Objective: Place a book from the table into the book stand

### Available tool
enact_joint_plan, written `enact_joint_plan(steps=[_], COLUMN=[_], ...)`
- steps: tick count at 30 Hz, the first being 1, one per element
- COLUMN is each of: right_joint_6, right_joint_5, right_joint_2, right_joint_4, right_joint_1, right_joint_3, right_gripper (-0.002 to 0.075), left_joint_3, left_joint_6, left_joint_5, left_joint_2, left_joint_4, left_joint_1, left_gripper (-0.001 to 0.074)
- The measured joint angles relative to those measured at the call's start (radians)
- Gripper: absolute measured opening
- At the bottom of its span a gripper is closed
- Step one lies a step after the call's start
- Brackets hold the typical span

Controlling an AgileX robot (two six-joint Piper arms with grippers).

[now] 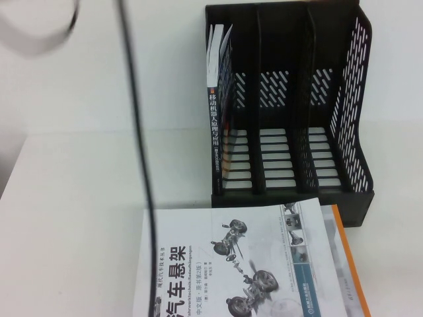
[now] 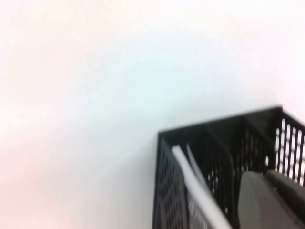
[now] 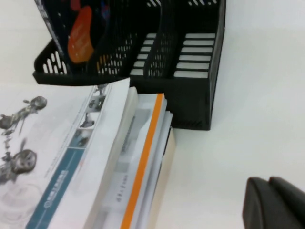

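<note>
The navy book [image 1: 216, 132] stands upright in the leftmost slot of the black book stand [image 1: 357, 99], spine facing me, at the back of the white table [image 1: 73, 198]. In the left wrist view its white page edges [image 2: 195, 191] show inside the stand [image 2: 219, 129]. My left gripper [image 2: 267, 191] is high up, away from the stand, shut and empty. In the right wrist view the book's cover [image 3: 78, 33] with an orange blob leans in the stand [image 3: 195, 95]. My right gripper [image 3: 269, 200] is shut and empty over bare table to the right of the stand. Neither gripper shows in the high view.
A white book with a car-chassis picture [image 1: 225, 264] lies on an orange-edged book [image 1: 347, 264] just in front of the stand. A black cable [image 1: 135, 112] hangs across the left of the high view. The stand's middle and right slots hold nothing.
</note>
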Motion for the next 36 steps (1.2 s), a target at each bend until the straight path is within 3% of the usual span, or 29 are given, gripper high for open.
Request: enact_joint_plan(steps=[6,12,31,36], right_joint_6=[0.0,0.0,0.0,0.0], right_joint_5=[0.069,0.104,0.107,0.113], right_joint_2=[-0.009,-0.009,-0.009,-0.009], right_joint_4=[0.045,0.052,0.056,0.058], right_joint_1=[0.0,0.0,0.0,0.0], right_joint_3=[0.0,0.0,0.0,0.0], right_gripper=[-0.0003,-0.0003,-0.0003,-0.0003], left_joint_3=[0.443,0.664,0.756,0.824], left_joint_6=[0.007,0.009,-0.001,-0.004], left_joint_5=[-0.19,-0.268,-0.191,-0.136], left_joint_2=[-0.238,-0.342,-0.319,-0.461], left_joint_4=[0.006,0.006,0.042,0.115], left_joint_1=[0.003,0.003,0.008,0.073], left_gripper=[0.0,0.0,-0.0001,-0.0001])
